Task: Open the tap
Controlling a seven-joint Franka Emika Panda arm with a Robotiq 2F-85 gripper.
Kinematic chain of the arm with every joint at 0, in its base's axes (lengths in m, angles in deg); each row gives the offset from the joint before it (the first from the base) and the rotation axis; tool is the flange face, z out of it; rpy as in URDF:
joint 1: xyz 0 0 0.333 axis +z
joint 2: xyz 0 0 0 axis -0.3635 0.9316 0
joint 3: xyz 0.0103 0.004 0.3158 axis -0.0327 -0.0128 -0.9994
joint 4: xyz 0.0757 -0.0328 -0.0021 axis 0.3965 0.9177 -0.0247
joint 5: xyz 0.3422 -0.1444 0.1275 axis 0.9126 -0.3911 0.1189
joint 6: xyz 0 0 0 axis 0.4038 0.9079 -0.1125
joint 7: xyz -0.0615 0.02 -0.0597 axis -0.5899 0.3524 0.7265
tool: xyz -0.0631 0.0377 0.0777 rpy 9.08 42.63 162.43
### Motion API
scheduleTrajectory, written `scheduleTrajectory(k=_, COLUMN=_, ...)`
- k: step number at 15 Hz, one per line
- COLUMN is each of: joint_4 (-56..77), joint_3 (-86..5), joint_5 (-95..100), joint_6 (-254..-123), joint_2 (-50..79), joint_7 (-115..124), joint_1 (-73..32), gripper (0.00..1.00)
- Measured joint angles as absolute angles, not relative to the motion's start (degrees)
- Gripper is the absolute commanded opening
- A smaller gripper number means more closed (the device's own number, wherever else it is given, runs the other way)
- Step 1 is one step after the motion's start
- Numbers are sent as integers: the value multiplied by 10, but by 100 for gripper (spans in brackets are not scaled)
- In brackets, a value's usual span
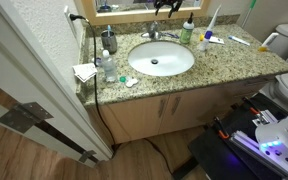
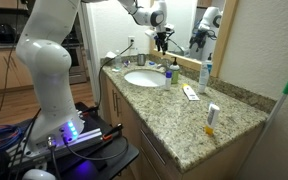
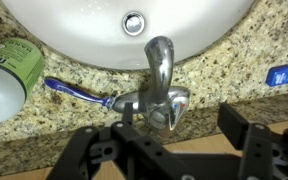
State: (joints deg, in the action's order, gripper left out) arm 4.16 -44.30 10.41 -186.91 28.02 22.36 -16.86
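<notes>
Tap [image 3: 158, 80] sits at the back edge of the white basin [image 3: 74, 30], on the speckled stone counter [image 3: 224, 70]. It is shiny and silver. Its short spout points out over the basin, toward the round drain [image 3: 134, 22].

In the wrist view the gripper [image 3: 162, 128] is wide open. Its two dark fingers [image 3: 84, 150] stand far apart, one on each side of the tap's handle end. I cannot tell if they touch it.

A green bottle [image 3: 9, 70] is off to one side of the tap. A thin blue handle [image 3: 79, 92] lies on the counter between them.

In an exterior view the white arm [image 2: 44, 60] reaches over the counter. The gripper [image 1: 166, 8] hangs close above the tap [image 1: 152, 33], by the mirror [image 1: 134, 5].
</notes>
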Motion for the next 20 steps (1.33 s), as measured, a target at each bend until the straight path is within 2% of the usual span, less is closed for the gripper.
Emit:
scheduleTrajectory(k=17, joint_4=37, joint_3=-423, joint_5=56, joint_6=-1978, joint_2=346, joint_7=231, joint_1=-141, gripper=100)
scheduleTrajectory(k=18, joint_4=37, joint_3=-421, joint_5=56, joint_6=-1985, joint_2=349, joint_7=231, joint_1=-140, gripper=75)
scheduleTrajectory(k=19, joint_4=36, joint_3=-420, joint_5=56, joint_6=-1986, joint_2=352, joint_7=230, joint_1=-140, gripper=74)
scheduleTrajectory(k=20, joint_4=36, joint_3=-419, joint_5=55, joint_6=-1987, joint_2=353, joint_7=230, joint_1=-140, gripper=66)
